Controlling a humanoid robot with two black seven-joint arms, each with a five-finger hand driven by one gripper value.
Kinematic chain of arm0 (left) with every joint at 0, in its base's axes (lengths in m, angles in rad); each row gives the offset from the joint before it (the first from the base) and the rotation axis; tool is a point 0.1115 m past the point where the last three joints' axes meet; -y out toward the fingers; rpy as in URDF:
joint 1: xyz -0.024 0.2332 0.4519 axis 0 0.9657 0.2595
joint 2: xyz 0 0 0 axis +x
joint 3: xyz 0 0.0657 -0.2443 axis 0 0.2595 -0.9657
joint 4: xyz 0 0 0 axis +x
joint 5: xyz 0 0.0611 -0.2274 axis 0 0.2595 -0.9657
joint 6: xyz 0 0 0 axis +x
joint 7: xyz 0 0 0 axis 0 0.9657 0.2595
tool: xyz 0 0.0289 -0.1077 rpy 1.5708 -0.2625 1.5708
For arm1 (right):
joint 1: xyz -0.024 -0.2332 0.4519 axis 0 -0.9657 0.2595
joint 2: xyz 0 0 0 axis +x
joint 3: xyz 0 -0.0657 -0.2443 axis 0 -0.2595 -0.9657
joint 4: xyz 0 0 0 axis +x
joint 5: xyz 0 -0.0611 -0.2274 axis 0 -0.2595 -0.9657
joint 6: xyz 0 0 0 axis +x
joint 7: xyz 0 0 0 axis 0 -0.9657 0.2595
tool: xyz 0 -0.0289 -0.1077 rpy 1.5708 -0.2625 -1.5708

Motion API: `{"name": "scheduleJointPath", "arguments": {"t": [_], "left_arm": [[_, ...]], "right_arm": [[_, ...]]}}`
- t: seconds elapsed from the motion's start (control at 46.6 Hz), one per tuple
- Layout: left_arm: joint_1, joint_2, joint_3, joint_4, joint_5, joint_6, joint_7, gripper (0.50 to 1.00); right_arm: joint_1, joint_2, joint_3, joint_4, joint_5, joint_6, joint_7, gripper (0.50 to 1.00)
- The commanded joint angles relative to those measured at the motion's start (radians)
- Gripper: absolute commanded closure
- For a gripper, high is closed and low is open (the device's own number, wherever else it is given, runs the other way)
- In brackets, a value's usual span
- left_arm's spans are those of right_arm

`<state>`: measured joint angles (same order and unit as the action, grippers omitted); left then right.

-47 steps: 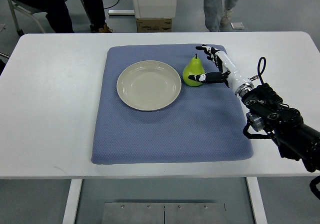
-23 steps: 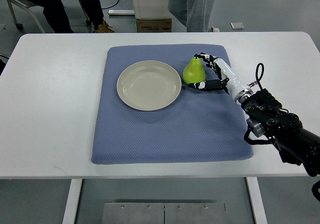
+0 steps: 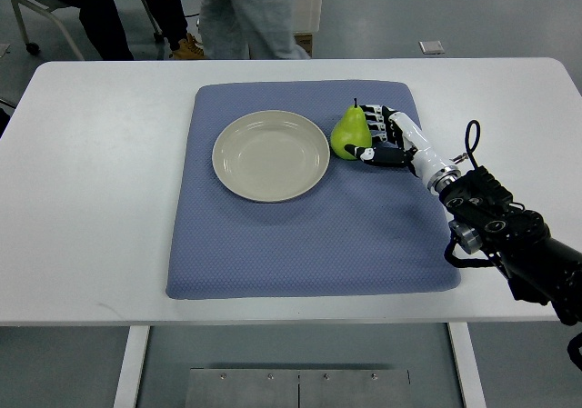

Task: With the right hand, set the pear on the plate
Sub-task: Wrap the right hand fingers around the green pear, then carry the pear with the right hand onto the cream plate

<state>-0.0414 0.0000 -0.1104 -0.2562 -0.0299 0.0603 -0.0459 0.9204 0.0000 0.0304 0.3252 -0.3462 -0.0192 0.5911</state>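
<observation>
The pear (image 3: 350, 134) is gripped upright by the right hand (image 3: 384, 140), fingers curled around its right side. It is seen on the blue mat (image 3: 309, 217), just beside the plate (image 3: 271, 155), at the plate's three o'clock. A person's legs (image 3: 245, 13) are seen at twelve o'clock beyond the table (image 3: 91, 199).
</observation>
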Motion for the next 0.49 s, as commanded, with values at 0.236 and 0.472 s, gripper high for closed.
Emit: {"name": "scheduleJointPath", "arguments": {"t": [0.236,0.472], "left_arm": [[0.000,0.000,0.000,0.000,-0.001,0.000,0.000,0.500],[0.000,0.000,0.000,0.000,-0.001,0.000,0.000,0.500]], "right_arm": [[0.002,0.000,-0.032,0.000,0.004,-0.001,-0.024,1.000],[0.046,0.000,-0.027,0.003,0.012,0.005,-0.051,1.000]]}}
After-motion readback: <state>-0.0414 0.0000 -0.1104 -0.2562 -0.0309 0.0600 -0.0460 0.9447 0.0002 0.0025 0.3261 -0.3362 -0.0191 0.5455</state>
